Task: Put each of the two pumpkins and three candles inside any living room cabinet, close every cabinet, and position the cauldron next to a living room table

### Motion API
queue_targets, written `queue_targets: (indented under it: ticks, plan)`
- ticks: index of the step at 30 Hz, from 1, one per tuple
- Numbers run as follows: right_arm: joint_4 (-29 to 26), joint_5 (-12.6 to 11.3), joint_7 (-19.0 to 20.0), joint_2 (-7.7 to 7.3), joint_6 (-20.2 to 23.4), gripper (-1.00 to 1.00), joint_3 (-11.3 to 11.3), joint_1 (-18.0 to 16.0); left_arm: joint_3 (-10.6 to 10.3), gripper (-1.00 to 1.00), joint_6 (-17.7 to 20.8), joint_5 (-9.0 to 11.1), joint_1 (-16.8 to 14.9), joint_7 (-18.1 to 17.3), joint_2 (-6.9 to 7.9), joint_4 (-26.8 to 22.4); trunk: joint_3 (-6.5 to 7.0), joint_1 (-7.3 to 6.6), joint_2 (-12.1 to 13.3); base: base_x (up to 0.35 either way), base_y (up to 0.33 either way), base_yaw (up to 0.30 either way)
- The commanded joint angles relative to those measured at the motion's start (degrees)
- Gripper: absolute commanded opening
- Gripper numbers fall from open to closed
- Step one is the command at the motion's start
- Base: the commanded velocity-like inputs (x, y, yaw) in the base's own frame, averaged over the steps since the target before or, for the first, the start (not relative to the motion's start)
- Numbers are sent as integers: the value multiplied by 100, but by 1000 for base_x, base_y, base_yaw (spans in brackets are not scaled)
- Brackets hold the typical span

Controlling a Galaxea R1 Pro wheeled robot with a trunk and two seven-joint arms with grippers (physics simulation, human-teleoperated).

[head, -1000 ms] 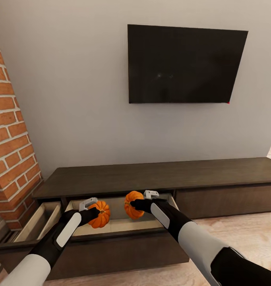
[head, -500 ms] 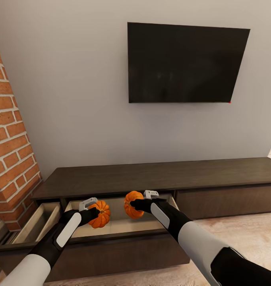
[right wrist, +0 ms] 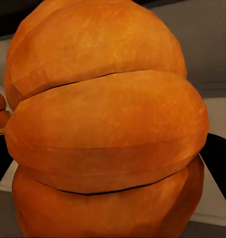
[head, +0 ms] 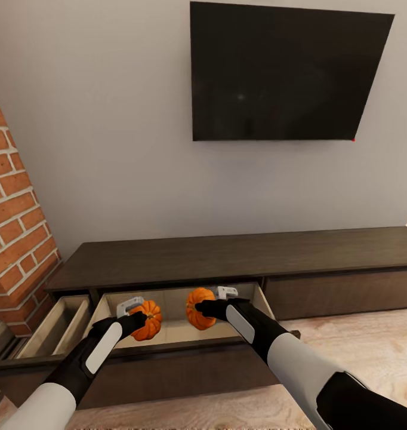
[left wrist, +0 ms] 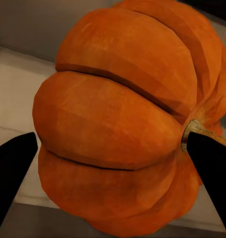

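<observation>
The long dark-brown cabinet [head: 239, 257] runs along the wall, with its middle drawer [head: 173, 334] pulled out and showing a tan inside. Over that drawer my left gripper [head: 145, 319] is shut on one orange pumpkin [head: 148, 319], which bulges between the black fingertips [left wrist: 13, 168] in the left wrist view as the pumpkin [left wrist: 122, 124]. My right gripper [head: 197, 309] is shut on the second pumpkin [head: 199, 307], seen close up as a ribbed orange pumpkin [right wrist: 108, 129] in the right wrist view. Both pumpkins hang just above the drawer floor.
A second drawer [head: 54, 325] stands open at the left, beside a red brick column [head: 12, 221]. A black TV [head: 281, 71] hangs on the grey wall. Light wood floor [head: 358, 346] lies to the right of the open drawer.
The head view has shifted, with the TV now higher and larger in frame and more of the drawer's inside in sight. Both pumpkins sit slightly lower in the drawer, still held.
</observation>
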Motion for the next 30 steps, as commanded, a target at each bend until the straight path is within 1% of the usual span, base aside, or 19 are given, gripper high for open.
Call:
queue_targets:
  ticks: [1,8,18,23,30]
  plan:
    - [-16,-60,-66,-4,12,-100,35,-7,-27,-100,-36,66,-1,57,7,0,-28,1,-5,0,0,0]
    - [-23,-57,-66,-4,16,-100,35,-7,-31,-100,-105,47,-2,55,-10,18,-183,19,-14,0,0,0]
    - [-27,-55,-66,-4,11,-100,35,-10,-44,-100,-106,52,-1,55,-11,18,-183,19,-14,3,0,0]
    - [-31,-55,-66,-4,13,-100,35,-9,-54,-100,-105,53,-2,55,-11,18,-183,19,-14,192,0,0]
    - [-32,-59,-72,-3,31,-100,37,-7,-69,-100,-100,57,-2,58,-11,18,-183,19,-14,34,0,0]
